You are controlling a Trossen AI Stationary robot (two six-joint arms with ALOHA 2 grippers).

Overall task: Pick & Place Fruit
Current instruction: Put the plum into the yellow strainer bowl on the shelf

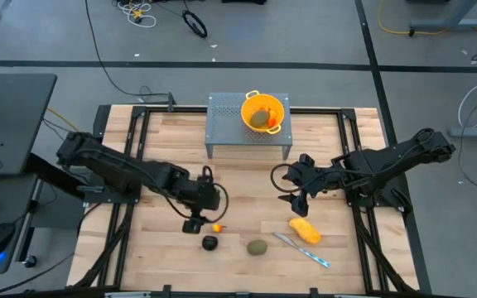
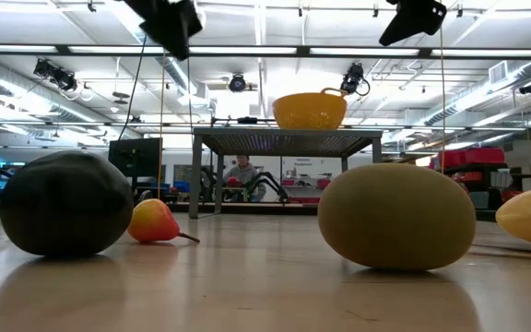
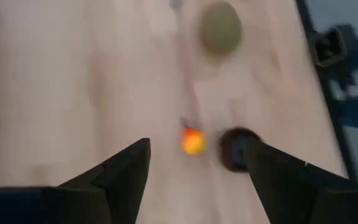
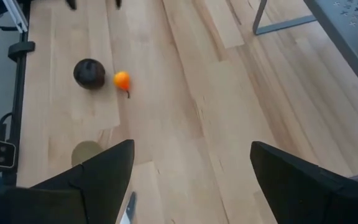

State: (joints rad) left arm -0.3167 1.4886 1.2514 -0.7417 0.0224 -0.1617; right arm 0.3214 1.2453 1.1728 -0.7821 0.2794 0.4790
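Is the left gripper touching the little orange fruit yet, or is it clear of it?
Apart. In the left wrist view the left gripper has both fingers spread, and the small orange fruit lies on bare wood beyond the tips, with the dark ball beside it.

On view: one dark ball (image 1: 210, 242), one orange-red fruit (image 1: 217, 228), one olive oval (image 1: 257, 247), one yellow oblong (image 1: 305, 229), one knife (image 1: 302, 249).

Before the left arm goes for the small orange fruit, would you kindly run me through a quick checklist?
1. Left gripper fingers apart: ok.
2. Left gripper empty: ok.
3. Small orange fruit lies ahead between the fingers: ok.
4. Room beside the dark ball: not ok, it sits right next to the fruit.
5. Right gripper away from the fruit: ok.
6. Yellow colander on the grey stand, ready to receive: ok.
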